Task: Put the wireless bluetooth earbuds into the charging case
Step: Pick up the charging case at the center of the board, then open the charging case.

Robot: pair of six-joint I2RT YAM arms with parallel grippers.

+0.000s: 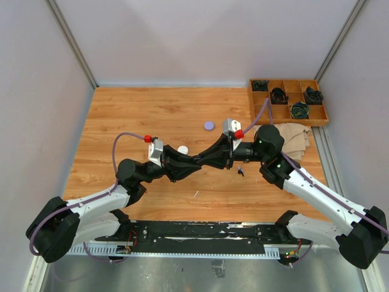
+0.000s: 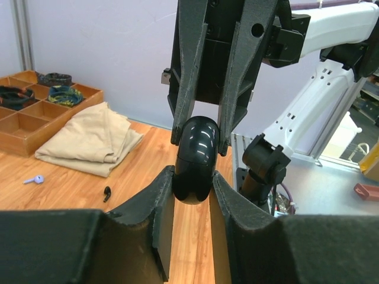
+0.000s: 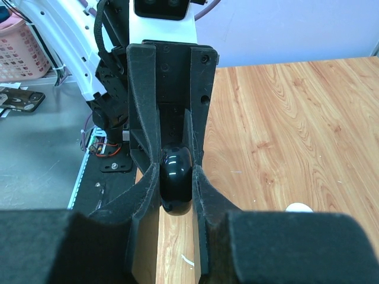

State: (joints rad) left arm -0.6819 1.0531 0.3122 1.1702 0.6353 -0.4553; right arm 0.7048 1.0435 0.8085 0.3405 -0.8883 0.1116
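No text, label, brand, number or sign is showing clearly enough to read in any of the views. The glossy black charging case (image 2: pixel 194 160) is showing only reflected light on its shell, with no lettering that can be made out.
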